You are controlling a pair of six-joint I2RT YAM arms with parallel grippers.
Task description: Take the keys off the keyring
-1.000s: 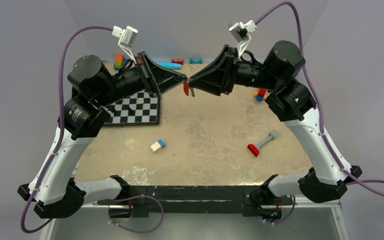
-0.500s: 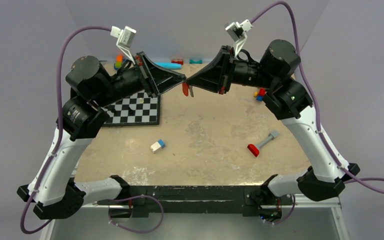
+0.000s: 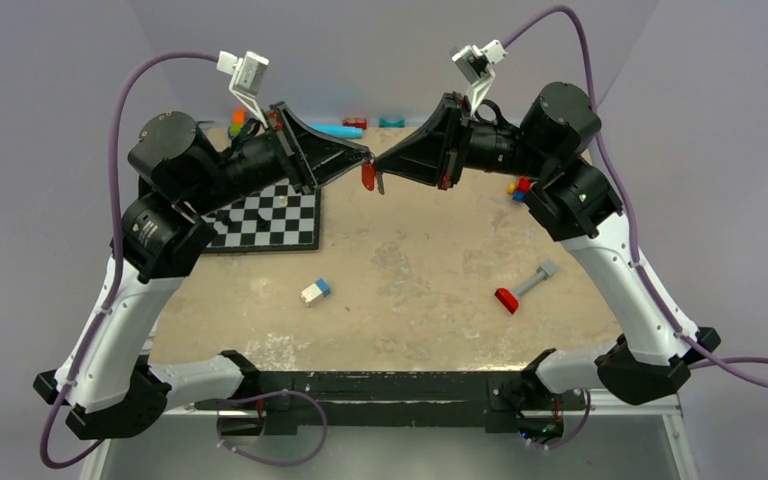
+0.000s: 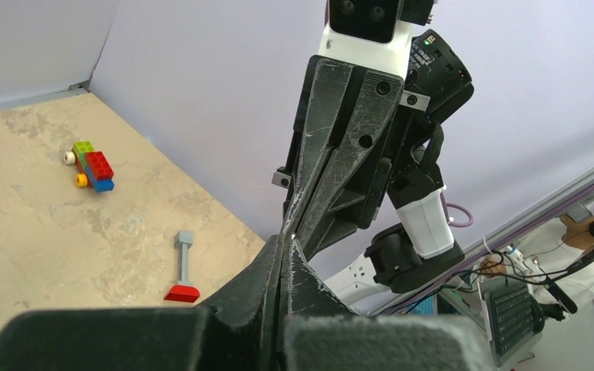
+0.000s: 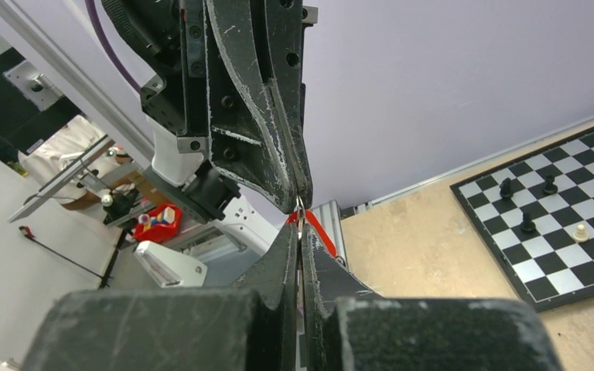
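My two grippers meet tip to tip in the air over the back middle of the table. The left gripper [image 3: 366, 156] is shut, and so is the right gripper [image 3: 379, 162]. A red key [image 3: 367, 177] and a small metal key [image 3: 381, 184] hang just below the joined tips. In the right wrist view a thin metal keyring [image 5: 299, 210] sits pinched between my shut fingertips [image 5: 299, 226], with the red key [image 5: 321, 233] behind them. In the left wrist view the left gripper [image 4: 287, 241] is shut against the right gripper's tips; the ring is barely visible there.
A chessboard [image 3: 270, 220] with a few pieces lies at the back left under the left arm. A white-and-blue brick [image 3: 315, 291] and a red-and-grey piece [image 3: 525, 285] lie mid-table. Coloured bricks sit along the back edge [image 3: 360, 126] and at the right [image 3: 520, 188].
Both grippers, still joined at the tips, have hardly moved, and nor have the hanging keys. The left stays shut, and the right has just closed.
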